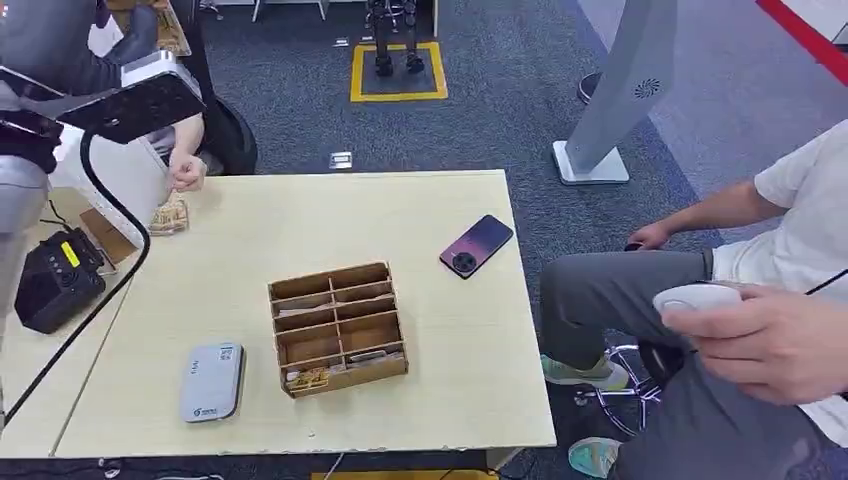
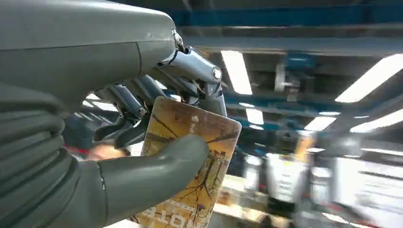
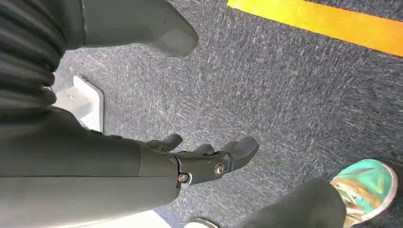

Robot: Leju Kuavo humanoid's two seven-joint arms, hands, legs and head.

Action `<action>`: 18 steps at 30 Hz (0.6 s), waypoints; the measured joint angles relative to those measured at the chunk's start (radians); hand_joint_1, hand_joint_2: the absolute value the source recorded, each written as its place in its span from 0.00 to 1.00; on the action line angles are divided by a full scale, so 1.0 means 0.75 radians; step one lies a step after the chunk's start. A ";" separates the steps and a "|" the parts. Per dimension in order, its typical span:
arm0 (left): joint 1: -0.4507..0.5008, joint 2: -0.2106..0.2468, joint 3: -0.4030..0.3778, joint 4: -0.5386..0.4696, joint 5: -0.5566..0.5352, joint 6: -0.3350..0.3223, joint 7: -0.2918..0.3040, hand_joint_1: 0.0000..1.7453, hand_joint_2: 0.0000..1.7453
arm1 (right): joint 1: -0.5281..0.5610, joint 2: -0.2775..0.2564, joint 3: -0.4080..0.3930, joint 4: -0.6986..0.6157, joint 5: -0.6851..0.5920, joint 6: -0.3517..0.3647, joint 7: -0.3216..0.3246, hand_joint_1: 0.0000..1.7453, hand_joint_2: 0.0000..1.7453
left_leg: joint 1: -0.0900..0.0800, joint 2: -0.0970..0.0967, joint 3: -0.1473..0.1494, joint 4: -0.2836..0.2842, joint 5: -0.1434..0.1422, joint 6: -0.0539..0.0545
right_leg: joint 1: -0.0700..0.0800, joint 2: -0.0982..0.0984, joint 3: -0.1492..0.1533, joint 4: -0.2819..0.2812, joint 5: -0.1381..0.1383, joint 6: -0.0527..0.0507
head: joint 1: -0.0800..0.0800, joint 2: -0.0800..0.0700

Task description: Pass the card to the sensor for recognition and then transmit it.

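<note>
Yellow-brown printed plastic, thin and flat: that is how I read the card (image 2: 190, 166), pinched in the left hand (image 2: 142, 142) between the thick grey thumb (image 2: 157, 175) on its printed face and the darker fingers (image 2: 128, 107) behind it. I judge the card light, stiff enough to keep its plane, and smooth, so it may slide under a light pinch; the hold covers one side of the card, leaving the far end free for presentation. From the head view the left arm is raised at the far left, above the surface (image 1: 300, 220). The grey sensor (image 1: 212, 381) lies flat on the near left of the surface, just left of the wooden card rack (image 1: 338, 328); a phone (image 1: 476, 245) lies far right. I would keep the card face parallel to the sensor top. The right hand (image 3: 204, 159) hangs over the carpet, fingers loosely extended, holding nothing. A seated person (image 1: 760, 330) waits at right.
</note>
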 joint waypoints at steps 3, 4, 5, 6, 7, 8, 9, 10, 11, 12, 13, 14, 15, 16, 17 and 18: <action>0.004 -0.030 -0.001 0.115 -0.093 0.042 0.043 1.00 1.00 | -0.004 0.003 0.014 -0.001 0.011 0.002 -0.001 0.00 1.00 | 0.000 0.000 0.000 0.000 0.001 0.000 | 0.000 0.000 0.000 0.000 0.000 0.000 | 0.000 0.000; 0.003 -0.048 -0.001 0.173 -0.131 0.053 0.063 1.00 1.00 | -0.006 0.004 0.019 -0.001 0.020 0.002 -0.001 0.00 1.00 | 0.000 0.000 0.000 0.000 0.001 0.000 | 0.000 0.000 0.000 0.000 0.000 0.000 | -0.001 0.000; -0.002 -0.066 -0.002 0.240 -0.163 0.068 0.079 1.00 1.00 | -0.009 0.004 0.024 -0.001 0.028 0.003 -0.001 0.00 1.00 | 0.000 0.000 0.000 0.000 0.001 0.000 | 0.000 0.000 0.000 0.000 0.001 0.000 | 0.000 0.000; -0.008 -0.083 -0.002 0.316 -0.187 0.085 0.089 1.00 1.00 | -0.013 0.005 0.030 -0.001 0.037 0.003 0.000 0.00 1.00 | 0.000 0.000 0.000 0.000 0.001 0.000 | 0.000 0.000 0.000 0.000 0.001 0.001 | 0.000 0.000; -0.012 -0.100 -0.002 0.384 -0.201 0.101 0.091 1.00 1.00 | -0.016 0.006 0.036 -0.002 0.038 0.003 0.000 0.00 1.00 | 0.000 0.000 0.000 0.000 0.001 0.000 | 0.000 0.000 0.000 0.000 0.002 0.001 | 0.000 0.000; -0.013 -0.114 -0.002 0.439 -0.209 0.111 0.092 1.00 1.00 | -0.019 0.007 0.041 -0.002 0.042 0.003 0.001 0.00 1.00 | 0.000 0.001 0.000 0.000 0.001 0.000 | 0.000 0.001 0.000 0.000 0.002 0.001 | 0.000 0.000; -0.015 -0.128 -0.002 0.495 -0.211 0.124 0.095 1.00 1.00 | -0.020 0.008 0.045 -0.002 0.052 0.003 0.003 0.00 1.00 | 0.000 0.001 0.000 0.000 0.001 0.000 | 0.000 0.001 0.000 0.000 0.002 0.001 | -0.001 0.000; -0.019 -0.144 -0.002 0.548 -0.219 0.133 0.103 1.00 1.00 | -0.021 0.009 0.048 -0.002 0.062 0.003 0.003 0.00 1.00 | 0.000 0.001 0.000 0.000 0.001 0.000 | 0.000 0.001 0.000 0.000 0.002 0.001 | -0.001 0.000; -0.024 -0.155 -0.002 0.594 -0.229 0.147 0.110 1.00 1.00 | -0.022 0.009 0.049 -0.003 0.074 0.002 0.004 0.00 1.00 | 0.000 0.001 0.000 0.000 0.001 0.000 | 0.000 0.001 0.000 0.000 0.002 0.001 | 0.000 0.000; -0.028 -0.165 -0.002 0.637 -0.240 0.158 0.117 1.00 1.00 | -0.024 0.009 0.051 -0.003 0.081 0.002 0.005 0.00 1.00 | 0.000 0.001 0.000 0.000 0.001 0.000 | 0.000 0.001 0.000 0.000 0.002 0.001 | 0.001 0.000; -0.030 -0.175 -0.002 0.676 -0.245 0.166 0.119 1.00 1.00 | -0.027 0.010 0.053 -0.003 0.084 0.002 0.005 0.00 1.00 | 0.000 0.001 0.000 0.000 0.001 0.000 | 0.000 0.001 0.000 0.000 0.002 0.001 | 0.000 0.000; -0.033 -0.183 -0.002 0.708 -0.249 0.173 0.120 1.00 1.00 | -0.029 0.010 0.053 -0.003 0.088 0.002 0.006 0.00 1.00 | 0.000 0.001 0.000 0.000 0.001 0.000 | 0.000 0.001 0.000 0.000 0.002 0.001 | -0.001 0.000; -0.037 -0.189 -0.002 0.738 -0.256 0.175 0.120 1.00 1.00 | -0.030 0.011 0.053 -0.003 0.090 0.002 0.006 0.00 1.00 | 0.000 0.001 0.000 0.000 0.001 0.000 | 0.000 0.001 0.000 0.000 0.002 0.001 | 0.000 0.000; -0.041 -0.196 -0.002 0.760 -0.264 0.180 0.122 1.00 1.00 | -0.030 0.011 0.053 -0.003 0.093 0.001 0.006 0.00 1.00 | 0.000 0.001 0.000 0.000 0.001 0.000 | 0.000 0.001 0.000 0.000 0.001 0.001 | -0.001 0.000; -0.047 -0.204 -0.002 0.789 -0.274 0.185 0.128 1.00 1.00 | -0.030 0.011 0.054 -0.003 0.097 0.000 0.009 0.00 1.00 | 0.000 0.001 0.000 0.000 0.001 0.000 | 0.000 0.001 0.000 0.000 0.001 0.001 | 0.001 0.000; -0.054 -0.209 -0.002 0.817 -0.278 0.189 0.132 1.00 1.00 | -0.030 0.011 0.054 -0.003 0.098 -0.001 0.010 0.00 1.00 | 0.000 0.001 -0.001 0.000 0.001 0.000 | 0.000 0.001 0.000 0.000 0.001 0.001 | -0.001 0.000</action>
